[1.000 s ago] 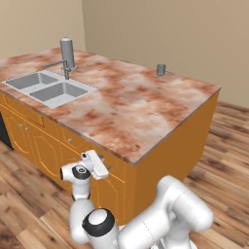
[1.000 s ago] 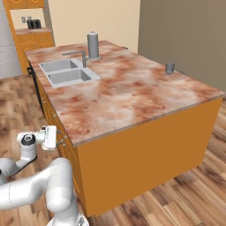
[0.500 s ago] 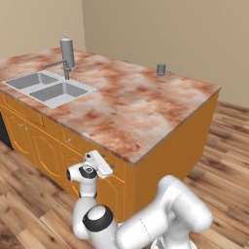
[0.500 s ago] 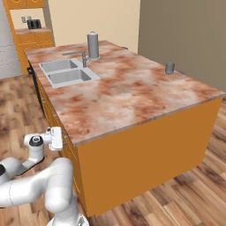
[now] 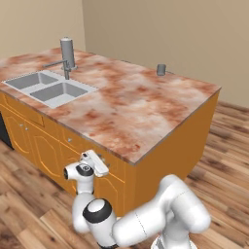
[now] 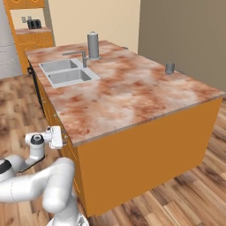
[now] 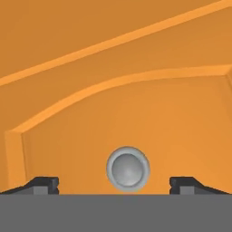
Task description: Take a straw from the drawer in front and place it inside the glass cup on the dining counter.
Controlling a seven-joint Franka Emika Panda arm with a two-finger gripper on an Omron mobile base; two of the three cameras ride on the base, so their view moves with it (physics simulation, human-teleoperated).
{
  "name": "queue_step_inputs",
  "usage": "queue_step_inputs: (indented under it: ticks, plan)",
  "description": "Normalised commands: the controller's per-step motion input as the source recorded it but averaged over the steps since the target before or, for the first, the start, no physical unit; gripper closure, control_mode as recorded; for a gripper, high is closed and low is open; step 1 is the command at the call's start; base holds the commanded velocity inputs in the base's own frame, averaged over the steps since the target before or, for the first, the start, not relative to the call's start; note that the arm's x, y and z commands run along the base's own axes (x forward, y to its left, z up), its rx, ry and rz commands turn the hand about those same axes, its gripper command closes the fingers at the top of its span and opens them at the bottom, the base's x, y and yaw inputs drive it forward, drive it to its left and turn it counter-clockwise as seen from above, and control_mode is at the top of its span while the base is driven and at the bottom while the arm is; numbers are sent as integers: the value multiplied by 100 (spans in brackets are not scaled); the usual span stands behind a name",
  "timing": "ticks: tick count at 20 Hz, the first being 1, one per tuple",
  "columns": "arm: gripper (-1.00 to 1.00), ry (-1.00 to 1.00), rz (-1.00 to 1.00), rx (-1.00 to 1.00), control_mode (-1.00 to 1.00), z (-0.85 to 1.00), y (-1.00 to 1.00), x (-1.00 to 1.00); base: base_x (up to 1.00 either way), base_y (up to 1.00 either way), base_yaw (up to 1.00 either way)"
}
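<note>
Below the near edge of the large reddish-brown and cream marbled stone dining counter (image 5: 131,104), the white arm's two-finger gripper (image 5: 99,162) is held against the orange wooden cabinet front. From the hand camera, its two dark fingertips (image 7: 43,184) stand spread wide, one at each side of a small round metal knob (image 7: 128,167), and neither touches it. That knob sits on an orange panel with an arched raised moulding (image 7: 136,81) curving above it; whether this panel is the front of the drawer or a cabinet door cannot be told from so close.

On the far side of the slab, near its back edge, stands the small translucent grey cylindrical glass cup (image 5: 161,69), well apart from the gripper. Left of the arm, a double steel sink basin (image 5: 46,88) is let into the counter, with a grey tap (image 5: 58,64) behind it and a tall opaque grey cylinder with a wider base (image 5: 67,52) just beside the tap. Wooden plank flooring (image 6: 176,194) surrounds the island, and an orange shelf unit (image 6: 33,35) stands against the far wall.
</note>
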Motion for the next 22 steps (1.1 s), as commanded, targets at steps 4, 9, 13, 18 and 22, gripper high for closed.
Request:
queue_step_inputs:
  ticks: [4,9,13,18,22]
  plan:
    - [-100,0,0,0,-100,-32,17,25,0,0,0]
    - [-100,0,0,0,-100,-26,9,27,0,0,0]
    - [100,0,0,0,-100,-13,0,5,0,0,0]
    - [100,0,0,0,-100,-5,-13,0,0,0,0]
    - [100,0,0,0,-100,0,-23,0,0,0,0]
